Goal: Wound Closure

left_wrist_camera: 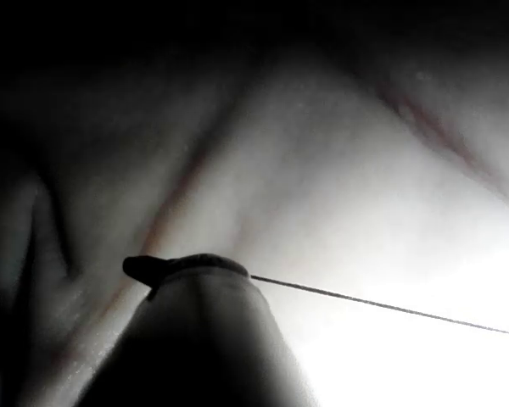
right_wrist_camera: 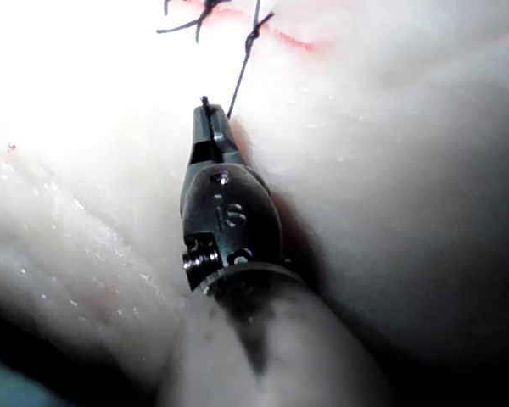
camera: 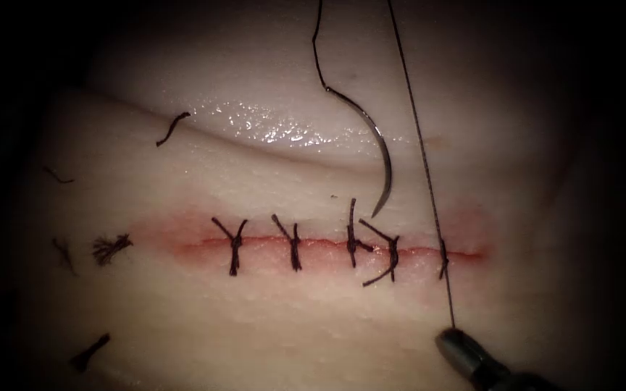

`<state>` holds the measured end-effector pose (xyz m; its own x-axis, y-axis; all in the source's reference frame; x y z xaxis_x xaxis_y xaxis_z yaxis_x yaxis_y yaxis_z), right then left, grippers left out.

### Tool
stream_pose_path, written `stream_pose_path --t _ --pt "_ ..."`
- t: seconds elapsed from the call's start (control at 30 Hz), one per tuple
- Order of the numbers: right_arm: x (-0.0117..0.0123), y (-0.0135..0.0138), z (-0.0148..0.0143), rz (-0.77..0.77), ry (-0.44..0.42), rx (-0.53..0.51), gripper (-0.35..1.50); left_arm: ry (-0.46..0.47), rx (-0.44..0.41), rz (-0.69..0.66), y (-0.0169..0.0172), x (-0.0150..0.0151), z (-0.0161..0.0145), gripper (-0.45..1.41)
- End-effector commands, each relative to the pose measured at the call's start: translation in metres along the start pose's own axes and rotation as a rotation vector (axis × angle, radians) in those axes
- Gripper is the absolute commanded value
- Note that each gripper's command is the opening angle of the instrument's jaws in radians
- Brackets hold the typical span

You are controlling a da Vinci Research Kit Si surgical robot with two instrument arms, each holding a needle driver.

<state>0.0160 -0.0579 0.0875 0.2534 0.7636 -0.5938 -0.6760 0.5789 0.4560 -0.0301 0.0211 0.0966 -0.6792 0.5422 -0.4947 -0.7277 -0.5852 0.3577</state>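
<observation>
With the thread (camera: 422,145) stretched straight across the right end of the cut (camera: 327,245), I have both tools closed on it. The right tool (camera: 447,334), near the tissue's front edge, pinches the short end at its very tip. The left tool (left_wrist_camera: 144,269) grips the long strand, as far as I can judge from the line leaving its tip.

The needle (camera: 378,145) hangs free on its own thread above the cut, held by neither tool. Its point is just over the tissue (camera: 255,326) and not in it.

In my judgement, good handling here means equal, gentle pull on both ends in line with the stitch. The pork is soft, pale and wet, glistening toward the far edge, and a thin braided strand could saw into it. I would also keep the dangling steel curve clear of the four tied stitches (camera: 237,246). Their dark knots sit snug on the closed line. Snipped thread ends (camera: 172,128) lie near the left edge.
</observation>
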Motion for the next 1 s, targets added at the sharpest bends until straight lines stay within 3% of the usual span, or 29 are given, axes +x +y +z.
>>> stream_pose_path --t 0.03,0.67,0.83,0.87,0.9,0.93,1.0 --pt "-0.0010 -0.0010 0.0003 0.005 -0.005 0.009 -0.35 0.006 0.007 -0.001 0.0001 0.0006 0.0006 -0.45" --pt "-0.0020 -0.0020 -0.0005 0.019 -0.009 0.022 -0.35 0.012 0.029 -0.007 -0.0007 0.0008 0.0002 -0.45" --pt "-0.0005 -0.0016 0.0000 0.039 0.044 0.019 -0.35 0.020 0.032 0.015 -0.0002 0.0004 -0.0004 -0.45" --pt "0.0000 -0.0014 0.0001 0.045 0.065 0.023 0.04 0.021 0.026 0.021 0.0001 0.0002 -0.0007 -0.45" --pt "0.0007 -0.0011 0.0001 0.053 0.087 0.024 0.69 0.026 0.013 0.030 0.0003 0.0000 -0.0010 -0.45" --pt "0.0012 -0.0008 0.0002 0.060 0.103 0.025 1.14 0.031 -0.003 0.042 0.0008 -0.0002 -0.0015 -0.45" --pt "0.0027 -0.0002 0.0002 0.076 0.131 0.029 1.35 0.025 -0.034 0.067 0.0016 -0.0007 -0.0023 -0.45"
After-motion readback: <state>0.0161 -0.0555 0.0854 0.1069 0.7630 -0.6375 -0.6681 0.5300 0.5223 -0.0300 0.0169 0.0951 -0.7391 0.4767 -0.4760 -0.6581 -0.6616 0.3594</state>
